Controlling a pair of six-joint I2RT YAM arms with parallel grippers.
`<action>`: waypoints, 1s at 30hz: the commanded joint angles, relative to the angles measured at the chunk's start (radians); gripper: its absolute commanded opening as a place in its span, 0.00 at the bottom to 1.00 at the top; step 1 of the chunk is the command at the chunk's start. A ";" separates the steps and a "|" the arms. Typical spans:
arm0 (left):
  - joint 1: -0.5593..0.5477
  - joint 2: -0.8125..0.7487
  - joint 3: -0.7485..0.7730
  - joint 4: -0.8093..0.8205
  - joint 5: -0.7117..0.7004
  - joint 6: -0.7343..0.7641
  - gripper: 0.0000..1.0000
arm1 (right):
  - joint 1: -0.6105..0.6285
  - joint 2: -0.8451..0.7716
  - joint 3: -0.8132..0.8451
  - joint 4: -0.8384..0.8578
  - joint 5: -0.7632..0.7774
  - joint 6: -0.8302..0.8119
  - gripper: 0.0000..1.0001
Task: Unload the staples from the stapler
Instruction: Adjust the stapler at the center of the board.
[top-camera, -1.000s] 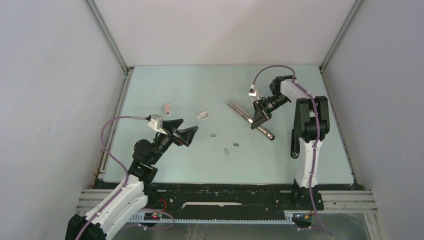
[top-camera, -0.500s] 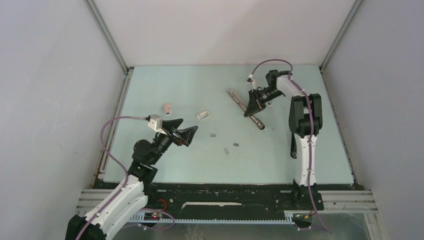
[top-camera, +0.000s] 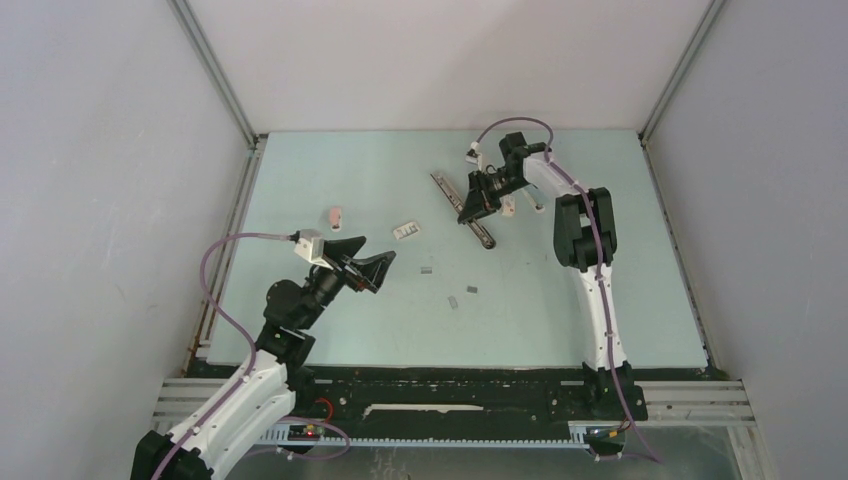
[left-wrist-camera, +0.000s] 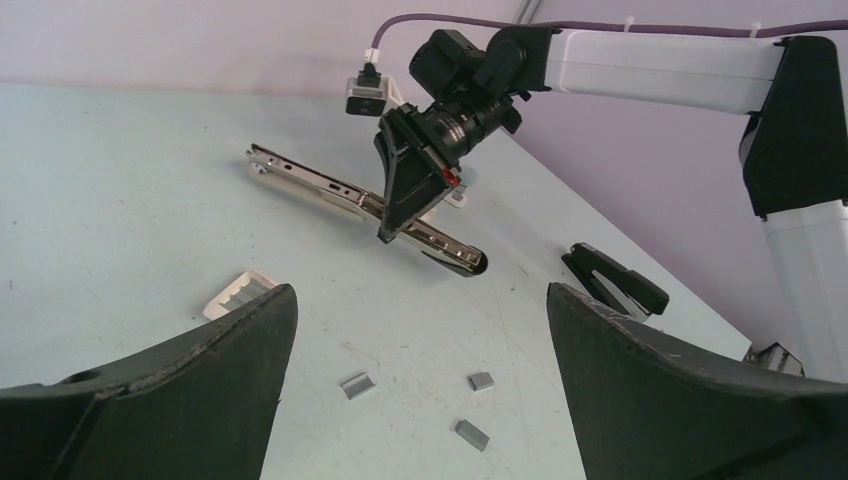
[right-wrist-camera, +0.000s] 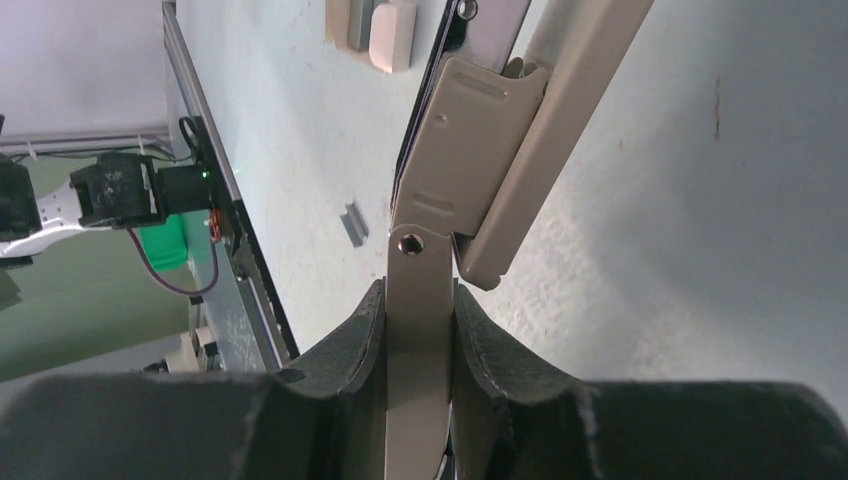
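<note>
The right end effector (top-camera: 470, 200) is clamped on the middle of the opened stapler (top-camera: 462, 207). Within the last second it has carried the stapler away from its own base, towards the far side of the worktop (top-camera: 330, 170) and leftwards. The wrist view shows the fingers (right-wrist-camera: 345, 345) pinched on the stapler's pale arm just below the hinge pin. The long metal rail runs on beyond them.

Three loose staples (top-camera: 452, 301) lie on the worktop well to the near side of this end effector, so I judge that some unloading is done. The move looks like repositioning or setting the tool aside. Whether any strip remains in the rail cannot be told.

The right arm is bent at the elbow, with its wrist rolled so the fingers point down and left.

The left end effector (top-camera: 380, 252) hangs wide open and holds nothing. It is aimed at the stapler, with the staples just in front of its fingertips.
</note>
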 joint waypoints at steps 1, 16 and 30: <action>0.005 -0.012 -0.019 0.034 -0.013 -0.003 1.00 | 0.005 0.026 0.084 0.077 -0.065 0.109 0.00; 0.005 -0.014 -0.020 0.037 -0.011 -0.007 1.00 | -0.009 0.076 0.100 0.094 -0.017 0.147 0.03; 0.005 -0.030 -0.019 0.039 -0.005 -0.016 1.00 | -0.032 0.052 0.077 0.084 0.070 0.118 0.26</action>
